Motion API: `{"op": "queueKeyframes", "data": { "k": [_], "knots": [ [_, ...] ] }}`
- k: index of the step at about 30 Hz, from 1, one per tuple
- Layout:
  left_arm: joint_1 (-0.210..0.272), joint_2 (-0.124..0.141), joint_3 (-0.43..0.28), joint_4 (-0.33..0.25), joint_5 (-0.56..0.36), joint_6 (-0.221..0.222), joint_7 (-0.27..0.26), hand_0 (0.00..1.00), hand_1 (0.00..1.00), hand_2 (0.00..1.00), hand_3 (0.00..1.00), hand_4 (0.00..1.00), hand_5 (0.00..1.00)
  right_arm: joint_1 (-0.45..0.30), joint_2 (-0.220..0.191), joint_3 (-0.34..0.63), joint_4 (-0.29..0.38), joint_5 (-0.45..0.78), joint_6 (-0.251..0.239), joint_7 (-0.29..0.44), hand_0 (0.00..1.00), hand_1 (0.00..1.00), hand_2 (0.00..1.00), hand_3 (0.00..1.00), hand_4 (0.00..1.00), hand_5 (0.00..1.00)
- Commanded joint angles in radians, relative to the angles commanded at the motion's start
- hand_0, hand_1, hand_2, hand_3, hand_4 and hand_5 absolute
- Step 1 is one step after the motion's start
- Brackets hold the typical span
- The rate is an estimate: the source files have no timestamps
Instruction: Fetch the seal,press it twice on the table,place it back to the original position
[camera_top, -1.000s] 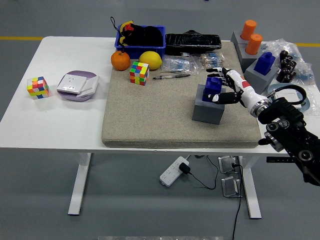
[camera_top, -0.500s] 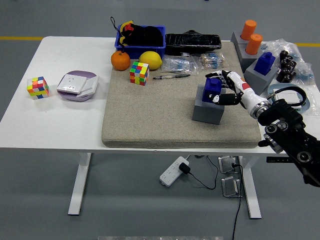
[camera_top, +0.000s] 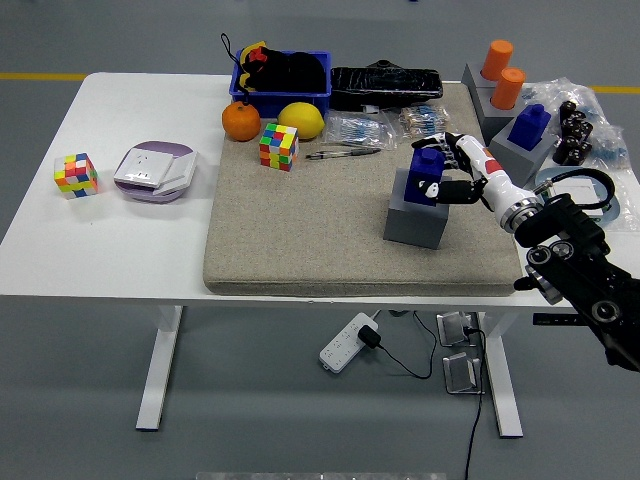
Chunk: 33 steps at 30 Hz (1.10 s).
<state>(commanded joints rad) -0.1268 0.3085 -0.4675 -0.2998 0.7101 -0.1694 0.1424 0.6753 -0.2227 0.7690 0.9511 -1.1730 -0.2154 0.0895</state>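
Note:
A blue seal (camera_top: 426, 173) stands in a grey block holder (camera_top: 415, 218) on the right part of the beige mat (camera_top: 300, 230). My right hand (camera_top: 450, 174) comes in from the right and its fingers (camera_top: 438, 190) are closed around the seal, which sits a little raised at the top of the holder. My left arm is out of view.
Behind the hand stand another grey holder with a blue seal (camera_top: 527, 128) and one with two orange seals (camera_top: 500, 72). On the mat's far edge lie a cube (camera_top: 279, 146), lemon (camera_top: 300, 120), orange (camera_top: 241, 121) and pens (camera_top: 342, 152). A cube (camera_top: 76, 174) and purple box (camera_top: 154, 171) sit left.
My right hand has closed tighter on the blue seal and the seal has risen slightly in the holder. Nothing else has moved.

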Motion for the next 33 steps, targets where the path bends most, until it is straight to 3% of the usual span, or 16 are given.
{"op": "queueKeyframes", "data": {
  "k": [12, 25, 33],
  "knots": [
    [0.002, -0.001, -0.005, 0.000, -0.001, 0.000, 0.000, 0.825, 0.796, 0.763, 0.815, 0.746, 0.307, -0.006, -0.020, 0.037, 0.073, -0.020, 0.007, -0.015, 0.599, 0.462, 0.460, 0.501, 0.541, 0.002],
    [0.006, -0.001, -0.011, 0.002, -0.001, 0.000, 0.000, 0.825, 0.795, 0.763, 0.815, 0.746, 0.308, -0.047, -0.092, 0.158, 0.215, -0.072, 0.019, -0.042, 0.586, 0.451, 0.449, 0.494, 0.581, 0.002],
    [0.009, -0.002, -0.011, 0.003, -0.001, 0.000, 0.000, 0.825, 0.795, 0.762, 0.815, 0.746, 0.308, -0.096, -0.125, 0.242, 0.231, -0.085, 0.021, -0.042, 0.586, 0.449, 0.446, 0.494, 0.591, 0.002]
  ]
}}
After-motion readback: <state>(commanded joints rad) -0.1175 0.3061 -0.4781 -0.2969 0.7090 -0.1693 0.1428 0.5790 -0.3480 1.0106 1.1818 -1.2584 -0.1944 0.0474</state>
